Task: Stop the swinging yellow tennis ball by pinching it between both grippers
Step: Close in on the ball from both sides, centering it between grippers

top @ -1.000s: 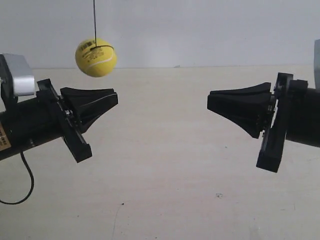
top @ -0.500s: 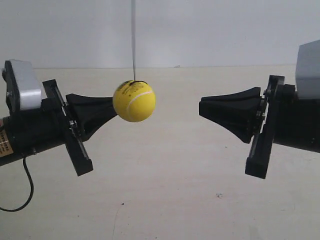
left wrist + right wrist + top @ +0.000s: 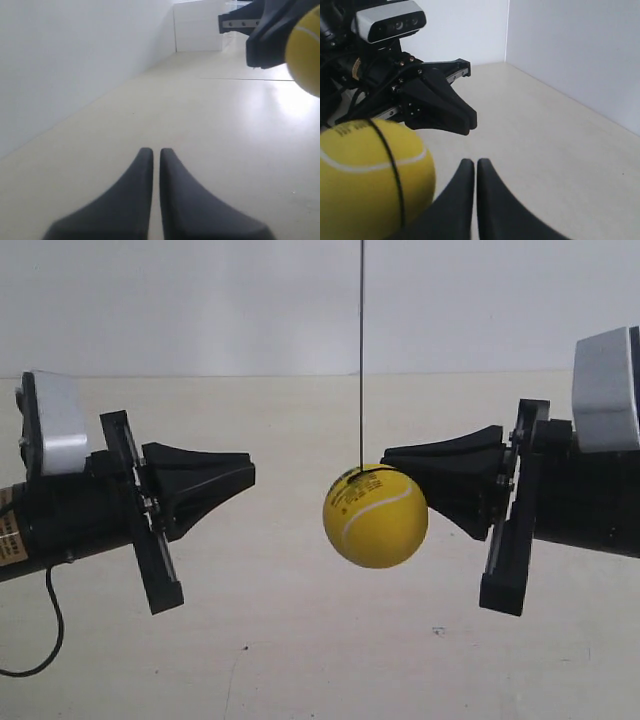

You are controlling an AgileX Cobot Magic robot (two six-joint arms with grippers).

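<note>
The yellow tennis ball hangs on a thin black string above the table. It sits just below and against the tip of my right gripper, the arm at the exterior view's right. The right wrist view shows the ball close beside my shut right gripper; whether they touch I cannot tell. My left gripper points at the ball from the exterior view's left, a clear gap away. In the left wrist view the left gripper is shut and empty, with the ball cut off at the upper right edge.
A pale beige table lies under both arms, with a white wall behind. A black cable loops below the arm at the exterior view's left. The left arm's grey-white camera housing faces the right wrist.
The ball swung from high beside the left gripper, down past its tip, across to the right gripper's tip. Both grippers edged inward toward each other.
</note>
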